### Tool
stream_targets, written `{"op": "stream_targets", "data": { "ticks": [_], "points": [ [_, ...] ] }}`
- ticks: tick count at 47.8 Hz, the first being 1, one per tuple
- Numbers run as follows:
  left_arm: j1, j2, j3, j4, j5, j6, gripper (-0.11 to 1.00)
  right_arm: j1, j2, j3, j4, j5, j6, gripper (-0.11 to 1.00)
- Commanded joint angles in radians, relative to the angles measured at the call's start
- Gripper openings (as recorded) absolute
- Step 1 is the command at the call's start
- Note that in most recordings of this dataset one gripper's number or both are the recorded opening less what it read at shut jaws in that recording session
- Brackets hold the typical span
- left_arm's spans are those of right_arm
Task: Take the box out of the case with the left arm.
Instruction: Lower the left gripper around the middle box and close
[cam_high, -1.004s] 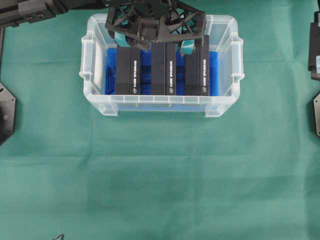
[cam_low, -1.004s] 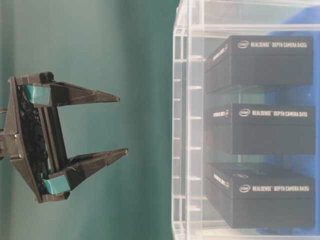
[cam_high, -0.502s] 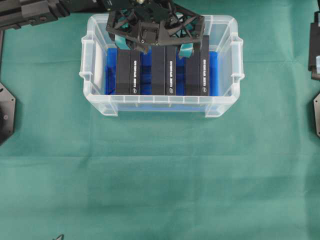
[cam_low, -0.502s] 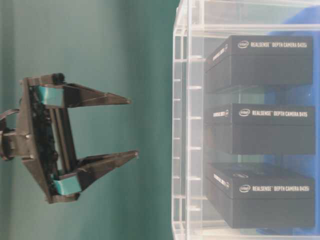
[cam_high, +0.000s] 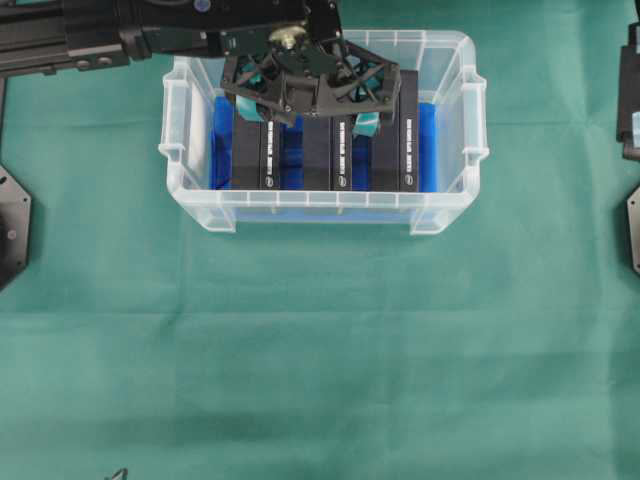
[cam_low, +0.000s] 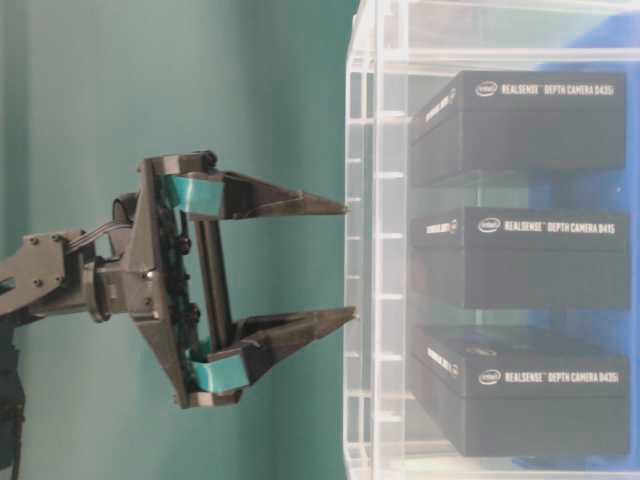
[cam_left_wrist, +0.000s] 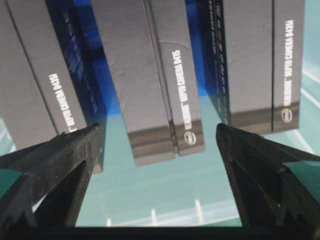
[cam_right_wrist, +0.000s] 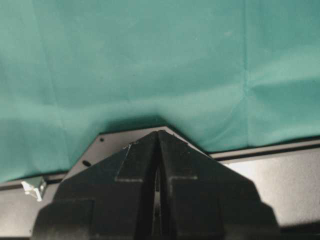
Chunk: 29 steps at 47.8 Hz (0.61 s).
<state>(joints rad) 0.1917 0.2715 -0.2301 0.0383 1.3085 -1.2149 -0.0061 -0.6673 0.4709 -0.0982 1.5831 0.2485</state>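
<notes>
**Open jaws poised over the middle box**

Nearest, in the left wrist view: left gripper (cam_left_wrist: 160, 150) spread wide, holding nothing, one dark fingertip (cam_left_wrist: 75, 145) on each side of the middle box (cam_left_wrist: 150, 80) and apart from it. Directly below the tool, then — three black boxes on edge, side by side in the case (cam_high: 445, 215), on the blue lining. Long axes running front to back across the tub, crosswise to the line between the fingertips, so well set for a straight descent and a pinch across the narrow width. Seen from table level, tips just at the clear rim, not yet among the boxes. Farthest off — right gripper (cam_right_wrist: 157, 150), closed over green cloth, well away.
</notes>
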Motion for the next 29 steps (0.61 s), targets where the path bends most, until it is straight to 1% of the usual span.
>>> {"op": "stream_targets", "data": {
  "ticks": [1,6,15,22,29],
  "points": [
    [0.003,-0.017,0.005,0.006,-0.037,-0.002,0.98,-0.002,-0.002,-0.017,-0.002,0.002,-0.002,0.00],
    [0.003,-0.006,0.026,0.006,-0.072,-0.002,0.98,-0.002,-0.002,-0.017,-0.002,0.002,-0.002,0.00],
    [0.006,0.006,0.052,0.006,-0.089,-0.002,0.98,-0.002,-0.003,-0.017,-0.002,0.002,-0.002,0.00],
    [0.012,0.008,0.077,0.011,-0.129,-0.003,0.98,-0.002,-0.002,-0.017,-0.002,0.002,-0.002,0.00],
    [0.015,0.006,0.115,0.011,-0.166,-0.008,0.98,0.000,-0.002,-0.015,-0.002,0.002,-0.002,0.00]
  ]
}}
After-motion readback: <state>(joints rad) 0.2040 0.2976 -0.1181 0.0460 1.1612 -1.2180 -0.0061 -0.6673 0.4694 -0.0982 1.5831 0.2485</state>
